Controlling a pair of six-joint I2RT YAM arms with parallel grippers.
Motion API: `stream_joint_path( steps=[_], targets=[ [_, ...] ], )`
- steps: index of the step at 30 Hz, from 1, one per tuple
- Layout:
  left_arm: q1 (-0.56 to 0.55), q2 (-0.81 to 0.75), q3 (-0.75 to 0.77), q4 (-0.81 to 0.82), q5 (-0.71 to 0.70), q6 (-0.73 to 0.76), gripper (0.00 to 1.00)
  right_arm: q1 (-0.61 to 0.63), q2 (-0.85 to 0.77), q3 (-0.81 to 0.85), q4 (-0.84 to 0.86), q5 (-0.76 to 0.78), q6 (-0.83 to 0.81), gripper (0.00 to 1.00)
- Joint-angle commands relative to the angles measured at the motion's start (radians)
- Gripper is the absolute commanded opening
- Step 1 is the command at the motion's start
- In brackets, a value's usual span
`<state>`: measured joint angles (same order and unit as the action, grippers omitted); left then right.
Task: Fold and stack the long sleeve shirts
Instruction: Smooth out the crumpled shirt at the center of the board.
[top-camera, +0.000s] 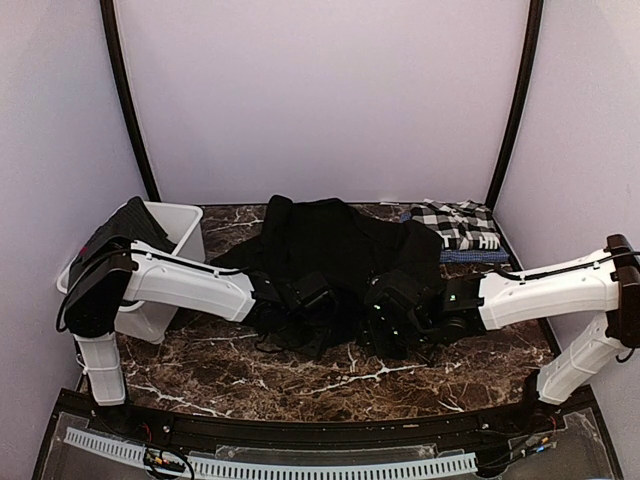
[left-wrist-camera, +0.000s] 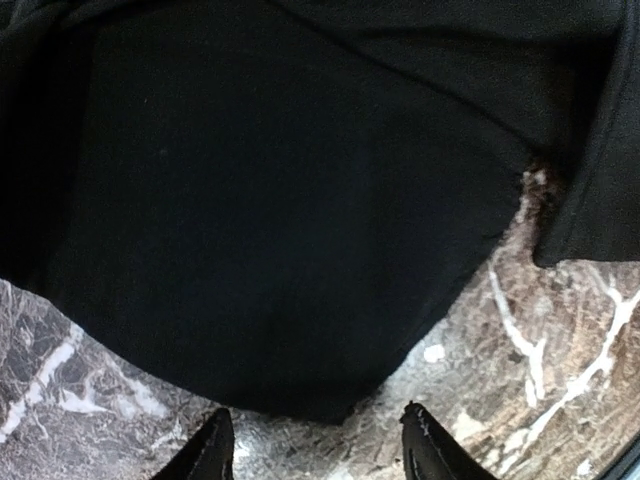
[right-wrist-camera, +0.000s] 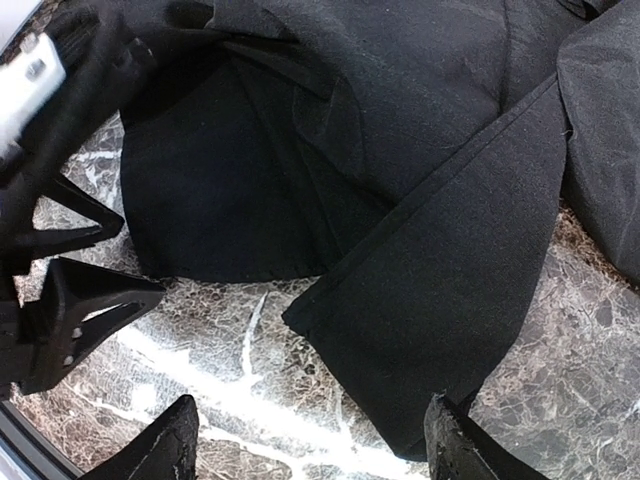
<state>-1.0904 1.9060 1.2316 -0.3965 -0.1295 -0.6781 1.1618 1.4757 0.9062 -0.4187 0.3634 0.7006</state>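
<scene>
A black shirt (top-camera: 330, 245) lies spread and rumpled on the marble table (top-camera: 300, 385) just beside the white bin (top-camera: 175, 225), on the side away from the left arm's base; a checked shirt (top-camera: 455, 222) sits folded farther from the bin, past the black one; more dark cloth (top-camera: 125, 225) hangs over the bin's rim. Both arms reach the shirt's near hem, the left gripper (left-wrist-camera: 320, 445) the one closer to the bin. Its fingers stand apart with only marble between them, the curved hem just ahead of the tips. The right gripper (right-wrist-camera: 310, 445) is likewise spread and holds nothing; a long strip, probably a sleeve, runs diagonally toward it and ends just inside one fingertip, so the right arm looks better placed to pinch first.
</scene>
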Motion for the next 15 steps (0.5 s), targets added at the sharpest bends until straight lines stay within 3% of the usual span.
stream_joint_path(
  steps=[1,15],
  targets=[
    [-0.006,0.033,0.023,-0.045,-0.062,-0.019,0.54,0.009,0.012,-0.011,0.018,0.024,0.031,0.74],
    [-0.006,0.050,0.022,-0.043,-0.086,-0.040,0.08,0.009,0.137,-0.049,0.010,0.122,0.089,0.63]
  ],
)
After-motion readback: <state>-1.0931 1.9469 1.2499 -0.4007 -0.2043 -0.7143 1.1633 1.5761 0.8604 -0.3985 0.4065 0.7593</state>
